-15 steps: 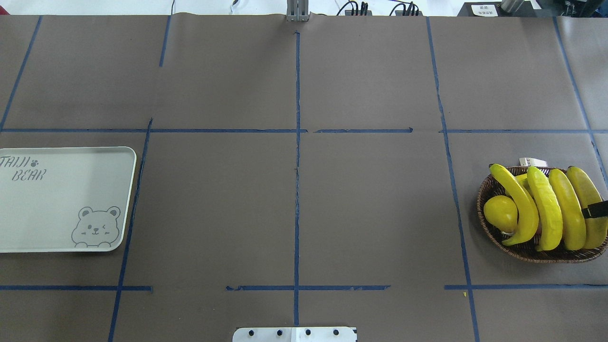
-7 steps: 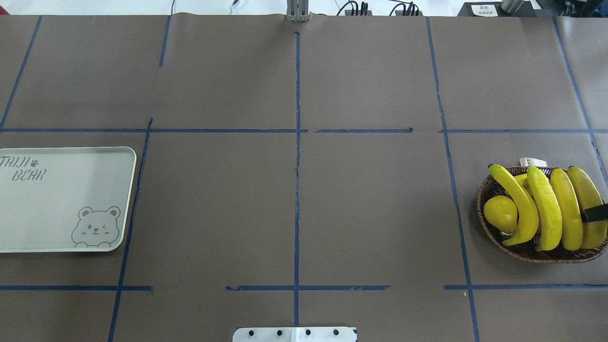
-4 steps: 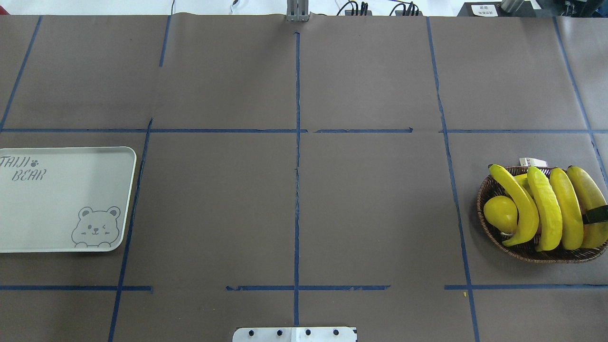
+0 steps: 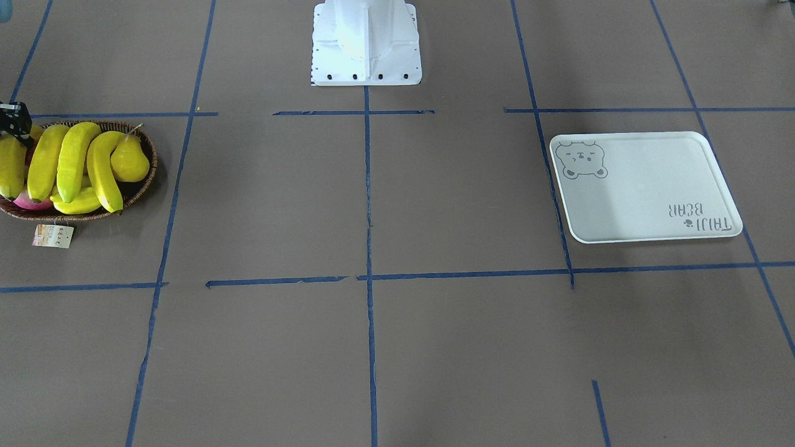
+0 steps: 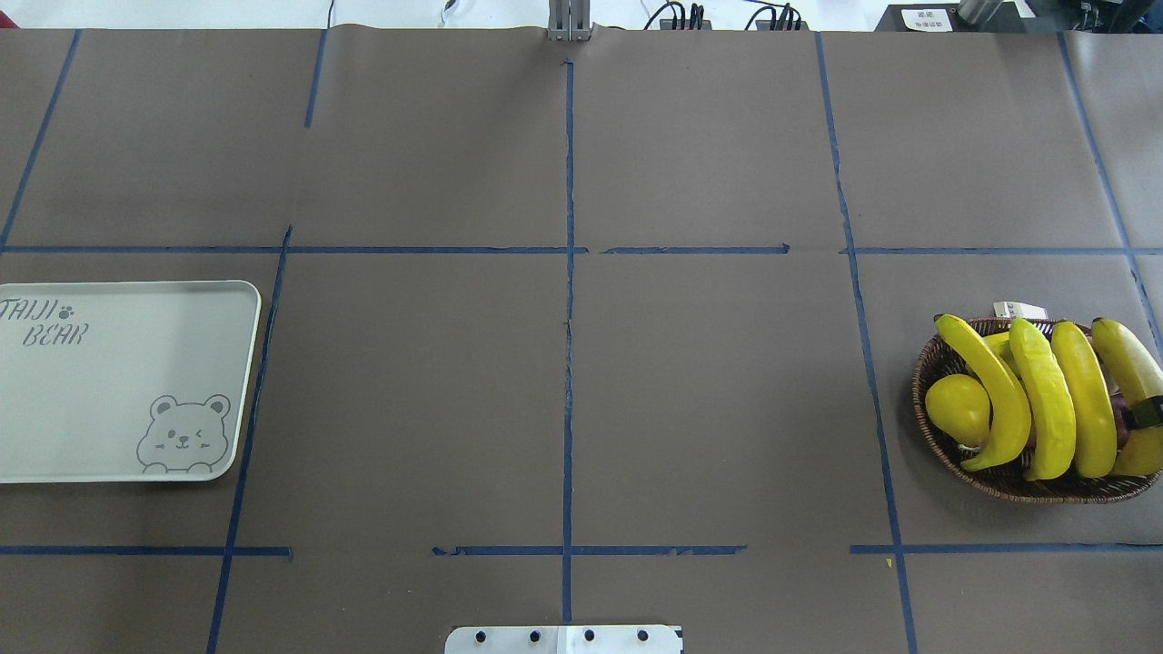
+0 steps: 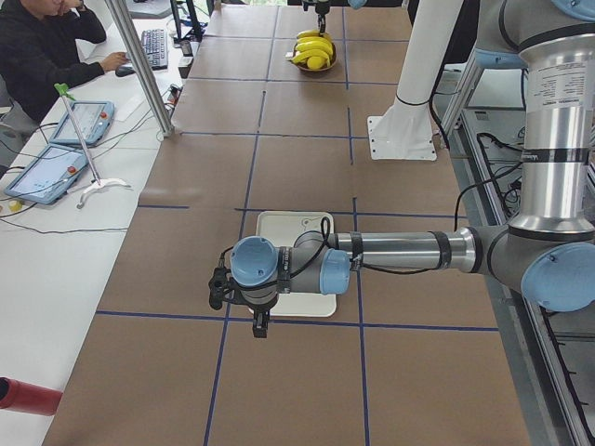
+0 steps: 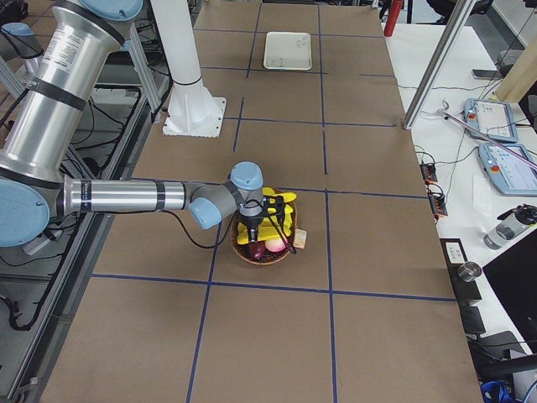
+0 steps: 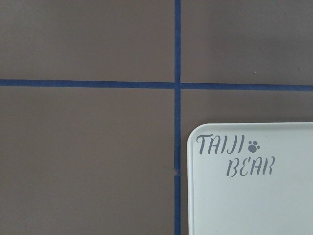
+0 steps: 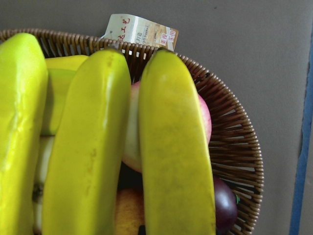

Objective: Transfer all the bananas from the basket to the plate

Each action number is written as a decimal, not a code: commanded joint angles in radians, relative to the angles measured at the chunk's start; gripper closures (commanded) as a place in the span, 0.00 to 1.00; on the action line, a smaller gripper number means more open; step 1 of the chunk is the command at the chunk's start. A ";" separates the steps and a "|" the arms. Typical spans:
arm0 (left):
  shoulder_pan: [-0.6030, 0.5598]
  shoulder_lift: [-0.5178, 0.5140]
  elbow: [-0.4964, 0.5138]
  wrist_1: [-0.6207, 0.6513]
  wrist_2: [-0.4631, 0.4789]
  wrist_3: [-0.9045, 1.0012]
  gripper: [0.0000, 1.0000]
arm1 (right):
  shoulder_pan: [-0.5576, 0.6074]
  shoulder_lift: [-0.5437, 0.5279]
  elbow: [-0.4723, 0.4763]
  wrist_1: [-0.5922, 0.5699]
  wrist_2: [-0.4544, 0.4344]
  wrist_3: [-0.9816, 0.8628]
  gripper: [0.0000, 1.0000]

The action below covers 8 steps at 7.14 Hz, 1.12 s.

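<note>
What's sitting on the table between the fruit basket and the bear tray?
Nothing; the overhead view shows only brown table cover and blue tape lines.

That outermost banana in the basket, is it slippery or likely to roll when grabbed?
The outermost banana looks smooth and glossy, so it may slip in a pinch. Its curved, rounded body probably swivels if gripped off-centre. It lies on a pink fruit by the basket rim, so lifting might shift that.

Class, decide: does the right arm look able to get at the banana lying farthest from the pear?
Likely yes: the right gripper hangs directly over that banana, which lies on top in the basket, uncovered.
</note>
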 commanded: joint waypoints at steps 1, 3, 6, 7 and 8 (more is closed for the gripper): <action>-0.001 0.000 0.000 0.000 -0.001 0.000 0.00 | 0.038 -0.049 0.079 -0.016 0.061 -0.009 1.00; -0.001 0.000 0.000 0.000 -0.001 0.000 0.00 | 0.192 -0.069 0.119 -0.031 0.220 -0.057 1.00; 0.000 0.000 0.001 0.002 -0.001 0.000 0.00 | 0.396 -0.023 0.275 -0.465 0.207 -0.404 1.00; -0.001 0.000 0.000 0.002 -0.001 0.000 0.00 | 0.458 0.090 0.334 -0.700 0.207 -0.472 1.00; 0.000 0.000 0.000 0.002 -0.003 -0.002 0.00 | 0.484 0.227 0.366 -0.843 0.207 -0.465 1.00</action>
